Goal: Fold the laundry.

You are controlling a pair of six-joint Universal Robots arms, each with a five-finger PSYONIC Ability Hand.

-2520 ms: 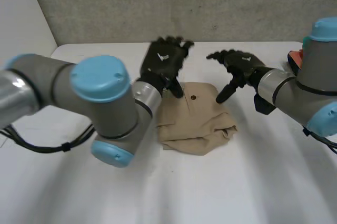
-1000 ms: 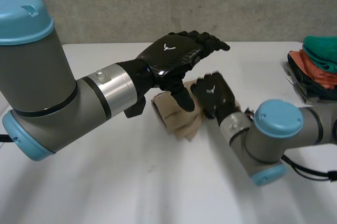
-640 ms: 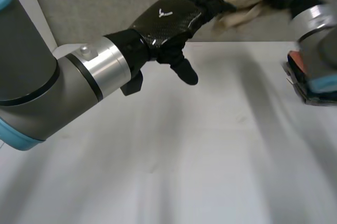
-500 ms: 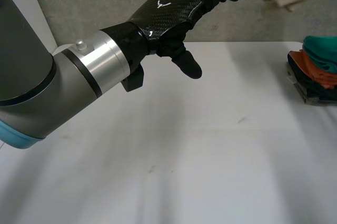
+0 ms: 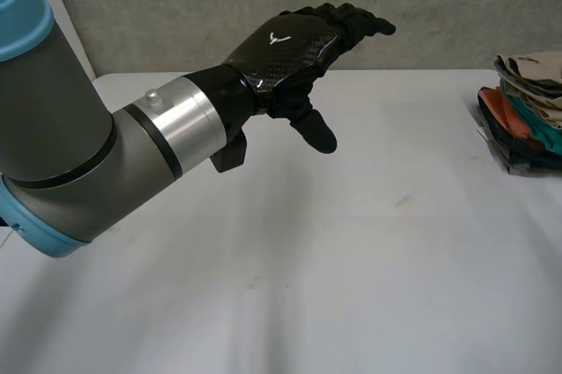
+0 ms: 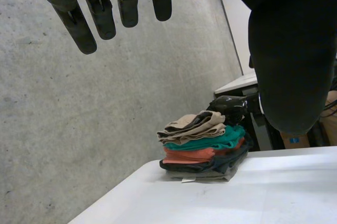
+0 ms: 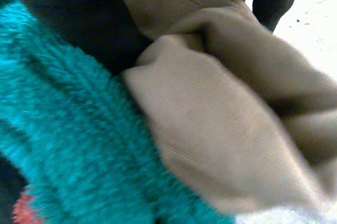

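My left hand (image 5: pixel 294 45) hangs above the white table (image 5: pixel 351 242), fingers stretched straight and thumb apart, holding nothing. The folded beige garment (image 6: pixel 192 125) lies on top of the stack of folded clothes (image 6: pixel 202 155) at the table's right side, resting on a fuzzy teal piece (image 7: pixel 68 145) with orange and dark ones beneath. My right hand (image 6: pixel 231 107) is against the beige garment, and I cannot tell whether it grips the cloth or merely touches it.

Bright, even light, faint sheen on the left hand (image 5: pixel 294 45)
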